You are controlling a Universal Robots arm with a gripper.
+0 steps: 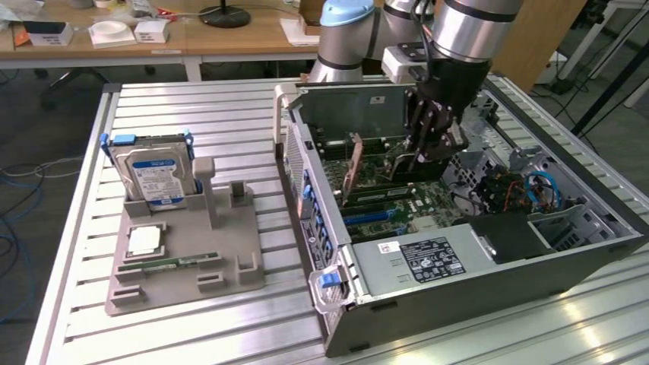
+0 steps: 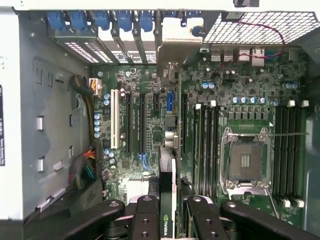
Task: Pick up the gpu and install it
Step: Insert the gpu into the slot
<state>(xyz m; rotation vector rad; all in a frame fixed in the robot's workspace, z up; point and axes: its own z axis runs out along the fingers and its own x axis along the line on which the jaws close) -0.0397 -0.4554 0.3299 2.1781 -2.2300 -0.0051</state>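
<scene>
Black fingers [image 2: 145, 212] of the tool [image 2: 172, 206] are clenched on the gpu [image 2: 167, 226] from both sides. In the wrist view the card is seen edge-on, running out over the motherboard [image 2: 135, 165] toward the blue rear latches [image 2: 122, 21]. In the exterior view the arm [image 1: 472, 30] reaches down into the open case [image 1: 487, 266], which lies on its side on the tabletop [image 1: 203, 106]. The pick-up looks done and the install step is in hand: the gpu hangs upright inside the case, in line with the long slots [image 2: 141, 125]. I cannot tell whether its lower edge already touches one. Seating it calls for the card's edge to lie parallel over the right slot and its far end to meet the rear opening. It also needs a straight, untilted push down. The hard drive [image 1: 152, 171] stands in the grey holder tray, well apart from the case.
</scene>
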